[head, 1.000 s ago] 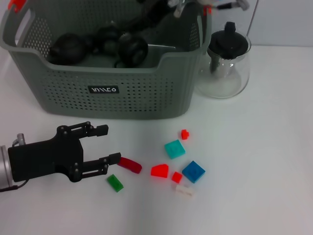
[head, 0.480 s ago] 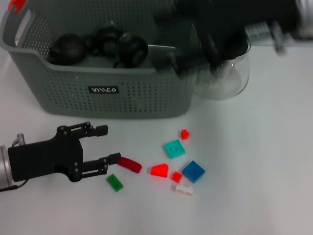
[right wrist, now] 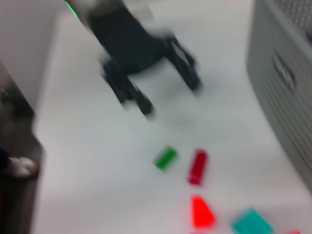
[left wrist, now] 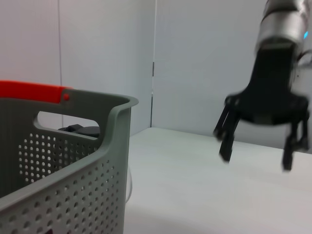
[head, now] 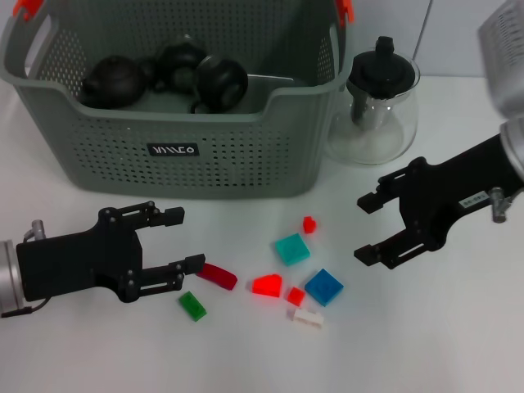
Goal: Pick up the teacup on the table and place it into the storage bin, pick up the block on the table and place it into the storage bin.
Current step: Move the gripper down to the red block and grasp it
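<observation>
The grey-green perforated storage bin [head: 246, 155] stands at the back left and holds dark round teaware [head: 219, 80]. Loose blocks lie in front of it: dark red [head: 217, 276], green [head: 193, 306], bright red [head: 268, 285], teal [head: 292, 249], blue [head: 324, 286]. My left gripper [head: 187, 239] is open and empty, low at the front left, with its fingertips clear of the table. My right gripper [head: 363, 229] is open and empty, just right of the blocks. It also shows in the left wrist view [left wrist: 256, 156].
A glass teapot with a black lid [head: 378, 106] stands right of the bin. A small red block [head: 309, 223] and a white block [head: 309, 318] lie among the others. The right wrist view shows the left gripper [right wrist: 170, 97], blurred, the green block [right wrist: 165, 158] and the bin wall [right wrist: 287, 83].
My right arm has swung from above the bin down towards the table, right of the blocks. The left arm and the blocks have not moved.
</observation>
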You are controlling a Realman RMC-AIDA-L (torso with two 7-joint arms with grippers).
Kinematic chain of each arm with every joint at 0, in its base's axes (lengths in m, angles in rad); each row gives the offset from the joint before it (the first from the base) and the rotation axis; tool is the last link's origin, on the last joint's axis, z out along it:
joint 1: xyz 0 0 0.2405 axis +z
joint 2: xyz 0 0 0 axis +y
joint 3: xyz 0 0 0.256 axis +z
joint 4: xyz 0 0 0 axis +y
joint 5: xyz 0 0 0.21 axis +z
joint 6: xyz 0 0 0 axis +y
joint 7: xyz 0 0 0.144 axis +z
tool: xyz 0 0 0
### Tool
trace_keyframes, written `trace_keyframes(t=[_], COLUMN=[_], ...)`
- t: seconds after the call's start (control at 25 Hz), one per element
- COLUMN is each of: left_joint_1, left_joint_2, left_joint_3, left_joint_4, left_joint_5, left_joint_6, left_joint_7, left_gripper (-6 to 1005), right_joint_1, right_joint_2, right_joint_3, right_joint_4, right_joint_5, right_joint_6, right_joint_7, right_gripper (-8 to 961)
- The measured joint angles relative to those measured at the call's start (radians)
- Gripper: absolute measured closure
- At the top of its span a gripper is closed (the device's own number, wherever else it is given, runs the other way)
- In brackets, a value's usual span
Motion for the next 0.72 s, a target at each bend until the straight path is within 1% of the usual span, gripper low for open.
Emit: trace_keyframes(t=[0.08, 0.16, 0.36, 0.56, 0.72], left_joint_1=[-0.001, -0.001, -0.001, -0.003, -0.004], left_joint_2=[0.000, 0.000, -0.001, 0.000, 0.000], left_joint_3=[0.000, 0.000, -0.002, -0.003, -0.003], left_joint_4=[0.000, 0.000, -0.002, -0.010, -0.011], left_joint_5=[0.000, 0.000, 0.001, 0.001, 0.001], left_joint_6=[0.000, 0.000, 0.000, 0.000, 0.000], left_joint_7=[0.000, 0.001, 0.001, 0.002, 0.003], left_gripper=[290, 290, 290, 290, 290], right_joint_1=[0.013, 0.029, 0.079, 0.131, 0.149], right_joint_2=[0.009, 0.013, 0.010, 0.015, 0.017], right_joint_3=[0.000, -0.004, -0.007, -0.007, -0.007], right_joint_4=[0.041, 0.099, 0.274, 0.427, 0.486], right_joint_5=[-0.050, -0.070, -0.074, -0.074, -0.065], right_joint_6=[0.049, 0.109, 0.263, 0.417, 0.496], right_joint_7=[0.003, 0.005, 0.019, 0.039, 0.067], right_gripper=[128, 128, 127, 127, 127])
